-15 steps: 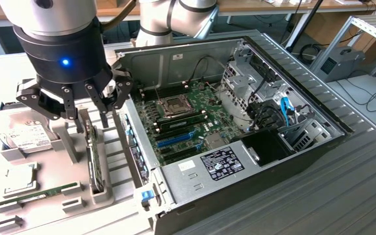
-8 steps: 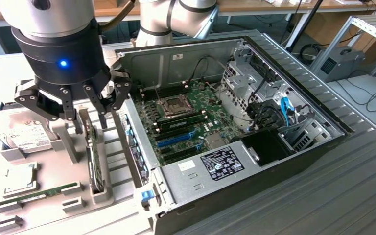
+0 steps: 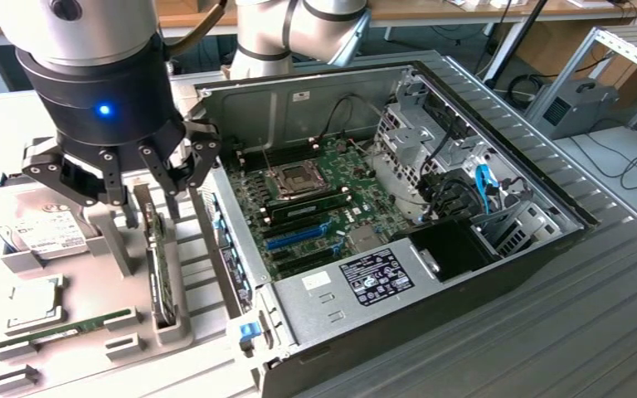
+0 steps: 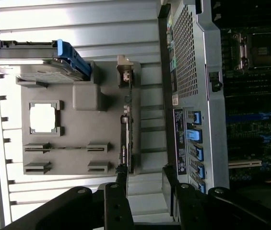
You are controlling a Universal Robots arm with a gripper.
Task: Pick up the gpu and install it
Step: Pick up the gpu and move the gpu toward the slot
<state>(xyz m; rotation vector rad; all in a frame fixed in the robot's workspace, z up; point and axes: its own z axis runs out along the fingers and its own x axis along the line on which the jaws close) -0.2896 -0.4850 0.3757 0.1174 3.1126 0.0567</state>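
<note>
Hovering above the gpu (image 3: 162,269), the gripper (image 3: 153,207) stands partly open and empty: the approach step. The gpu stands on edge along the grey fixture's (image 3: 192,336) edge nearest the computer case (image 3: 308,307). Gripping it likely calls for straddling its top rim.

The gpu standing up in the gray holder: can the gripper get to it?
Probably yes. The gripper hangs open close above the gpu, whose top edge is bare, and nothing sits between them.
</note>
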